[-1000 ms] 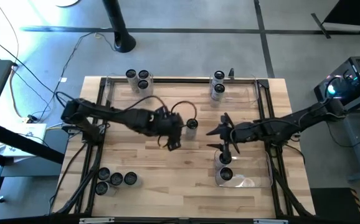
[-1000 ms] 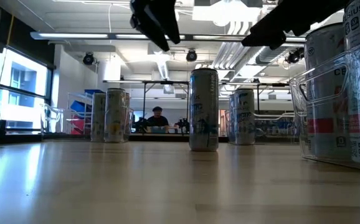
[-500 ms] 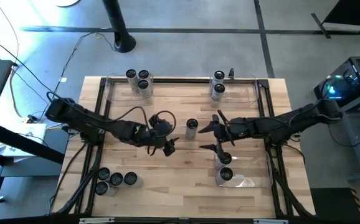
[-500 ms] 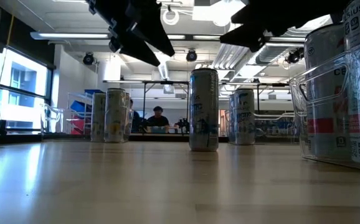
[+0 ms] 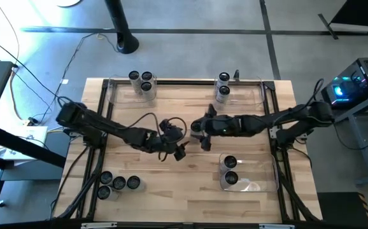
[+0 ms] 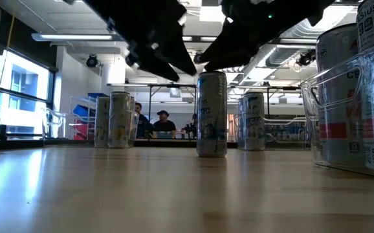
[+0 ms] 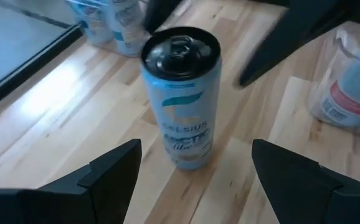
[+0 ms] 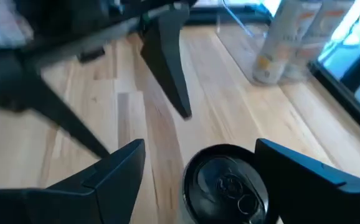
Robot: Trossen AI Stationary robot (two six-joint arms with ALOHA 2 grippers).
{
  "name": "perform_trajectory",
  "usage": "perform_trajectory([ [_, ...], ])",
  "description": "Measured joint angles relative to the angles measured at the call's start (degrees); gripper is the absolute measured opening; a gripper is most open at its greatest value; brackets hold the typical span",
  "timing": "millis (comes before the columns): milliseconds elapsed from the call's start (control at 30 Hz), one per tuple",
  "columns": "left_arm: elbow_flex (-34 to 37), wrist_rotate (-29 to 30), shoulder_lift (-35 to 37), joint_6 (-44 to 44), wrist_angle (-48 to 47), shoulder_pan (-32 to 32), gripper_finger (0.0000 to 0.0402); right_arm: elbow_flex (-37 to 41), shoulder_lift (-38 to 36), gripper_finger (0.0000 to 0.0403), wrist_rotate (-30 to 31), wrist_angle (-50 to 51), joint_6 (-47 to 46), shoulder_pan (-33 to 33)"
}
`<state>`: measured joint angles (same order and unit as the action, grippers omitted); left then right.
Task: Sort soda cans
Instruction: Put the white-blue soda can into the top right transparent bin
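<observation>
One soda can (image 5: 196, 127) stands upright on its base in the middle of the table; it also shows as a can (image 6: 211, 114) in the low view. My right gripper (image 5: 199, 132) hangs open over it, and in the right wrist view the can's dark top (image 8: 227, 184) lies between the spread fingers (image 8: 200, 149) with a gap on the left side only. My left gripper (image 5: 181, 144) is open just to the can's left and nearer side, apart from it; its wrist view shows the can (image 7: 180, 93) ahead of the fingers (image 7: 197, 149).
Three cans (image 5: 141, 81) stand at the far left and two cans (image 5: 222, 89) in the clear far bin (image 5: 251, 95). Several cans (image 5: 117, 184) stand at the near left. Two cans (image 5: 230, 172) sit in the near-right bin (image 5: 260, 184). People show in the room behind.
My right gripper has swung from above the near-right bin toward the table's left until it is over the middle can, staying open. My left gripper has come down a little beside that can and stays open. The can has kept its place.
</observation>
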<state>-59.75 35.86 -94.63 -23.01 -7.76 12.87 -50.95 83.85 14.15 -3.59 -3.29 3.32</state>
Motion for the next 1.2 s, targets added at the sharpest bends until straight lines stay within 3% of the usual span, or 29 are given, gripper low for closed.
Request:
perform_trajectory([
  [267,0.0,-1.0,-9.7,3.3,8.7,-3.4,0.03,-3.1,1.6,0.0299,4.6,6.5,-1.2,-0.1],
  [467,0.0,-1.2,-14.8,8.0,15.4,-3.5,0.03,-4.7,0.1,0.0299,4.9,11.4,-1.4,-0.1],
  [833,0.0,-3.0,-16.0,6.7,17.6,0.9,0.03,-4.9,-8.2,0.0299,4.8,27.9,-5.9,0.4],
  [1200,0.0,-2.5,-16.0,5.8,19.5,3.8,0.03,-2.7,-9.5,0.0299,3.9,31.3,-7.3,2.8],
])
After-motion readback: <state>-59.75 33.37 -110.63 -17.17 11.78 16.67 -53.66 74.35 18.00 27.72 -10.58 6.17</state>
